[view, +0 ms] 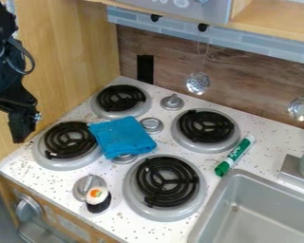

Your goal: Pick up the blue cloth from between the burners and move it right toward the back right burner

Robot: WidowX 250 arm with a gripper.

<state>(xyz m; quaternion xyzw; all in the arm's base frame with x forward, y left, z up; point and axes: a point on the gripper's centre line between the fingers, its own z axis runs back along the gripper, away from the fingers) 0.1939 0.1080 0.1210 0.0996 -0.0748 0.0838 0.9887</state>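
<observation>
The pincer [21, 135] hangs down near the leftmost burner [69, 140], whether spread or closed I cannot tell.

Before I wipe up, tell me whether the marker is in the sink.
No, the green marker lies on the counter beside the sink.

The cloth [122, 137] near the middle is of bright blue colour. The marker [235, 155] at four o'clock is green and white. At seven o'clock, the toy sushi [98, 198] is white and black, with orange and green on its top. The tabletop [102, 166] is white with brown speckles. The burner coils [167, 163] are black, and their pans [133, 190] are silver-grey. The sink [262, 209] at five o'clock is grey. At nine o'clock, the end effector [19, 135] is black. At one o'clock, the wall [250, 80] has brown wood grain.
</observation>
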